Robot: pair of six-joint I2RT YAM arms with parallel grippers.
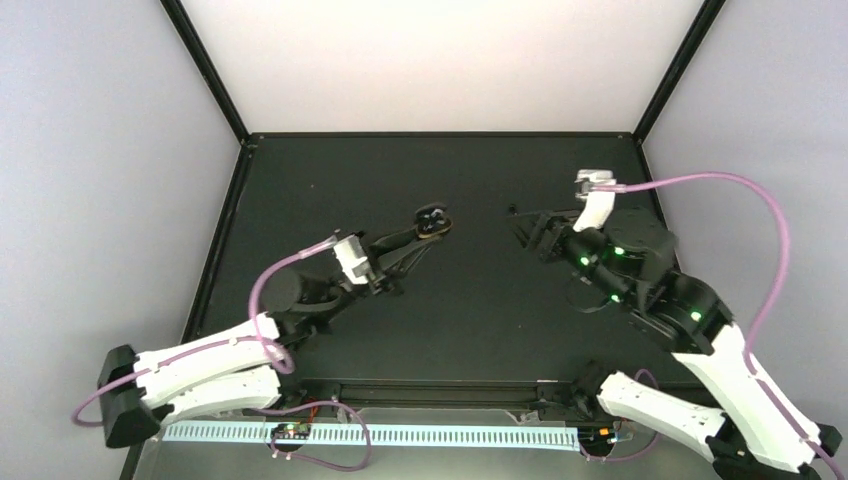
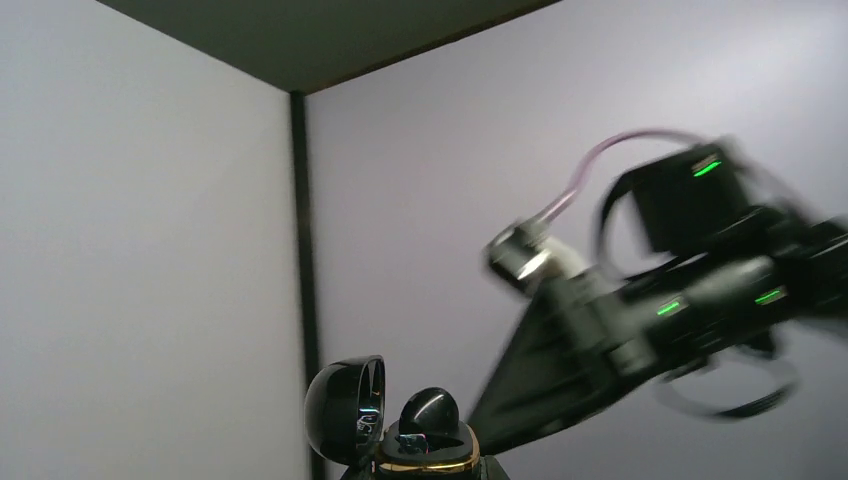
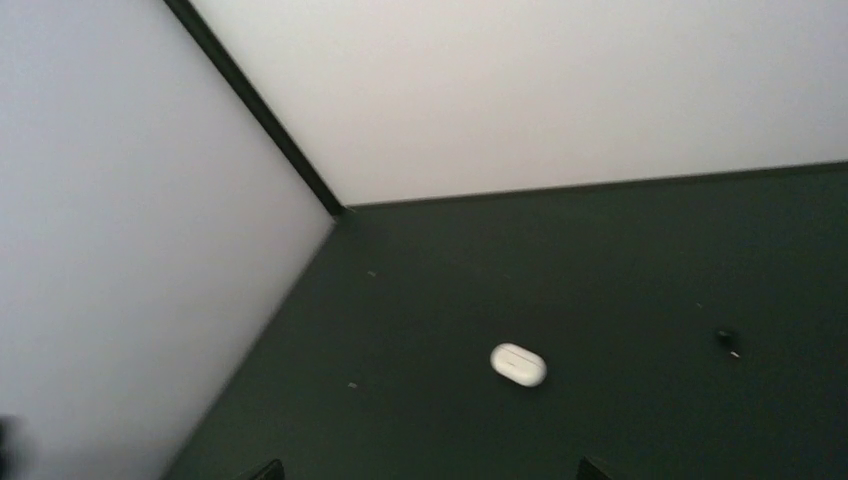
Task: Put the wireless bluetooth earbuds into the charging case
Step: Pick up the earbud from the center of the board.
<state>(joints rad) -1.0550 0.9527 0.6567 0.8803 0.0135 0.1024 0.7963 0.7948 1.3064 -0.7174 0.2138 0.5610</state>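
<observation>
The left arm [image 1: 205,368] and the right arm [image 1: 720,365] are wearing glossy white shells on their lower links, while joints and upper links are showing black. A lilac cable [image 1: 262,290] is looping from the left arm to a small white camera block [image 1: 350,258]; a longer cable [image 1: 775,230] is arching over the right arm (its camera block [image 1: 594,198] is white too). Green lights [image 1: 584,262] are glowing on the right arm's black housings. The left gripper [image 1: 432,224] and right gripper [image 1: 517,226] are showing slim black fingers.
</observation>
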